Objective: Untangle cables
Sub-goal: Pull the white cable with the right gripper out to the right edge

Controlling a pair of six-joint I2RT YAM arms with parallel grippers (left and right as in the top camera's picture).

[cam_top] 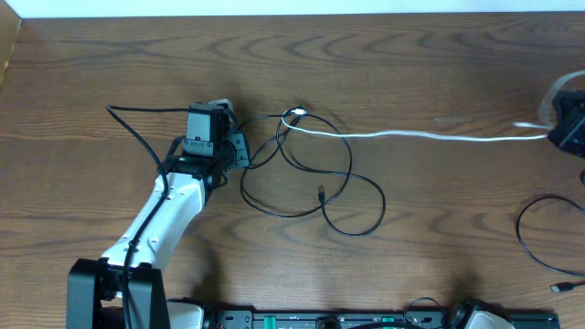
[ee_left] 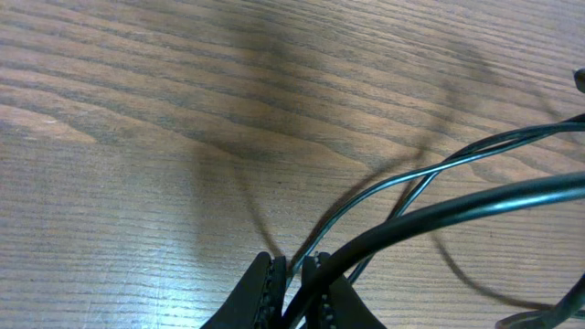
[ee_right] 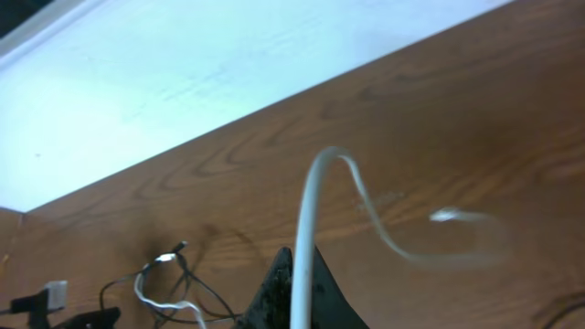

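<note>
Thin black cables (cam_top: 311,187) lie in tangled loops at the table's middle, one small plug (cam_top: 321,193) inside them. My left gripper (cam_top: 239,149) sits at their left edge. In the left wrist view its jaws (ee_left: 292,274) stand only a crack apart with a thin black cable (ee_left: 366,196) running between them, and a thicker-looking black strand (ee_left: 457,206) crosses in front. The white cable (cam_top: 430,136) runs from the tangle to the far right, where my right gripper (cam_top: 556,135) is shut on it. In the right wrist view that cord (ee_right: 306,210) rises from the shut fingers (ee_right: 297,279).
Another black cable (cam_top: 535,242) curls at the front right, its plug (cam_top: 558,289) near the edge. The left arm's own black cable (cam_top: 137,137) arcs out to the left. A pale surface (ee_right: 183,73) lies beyond the table's far edge. The arm bases (cam_top: 274,320) stand along the front.
</note>
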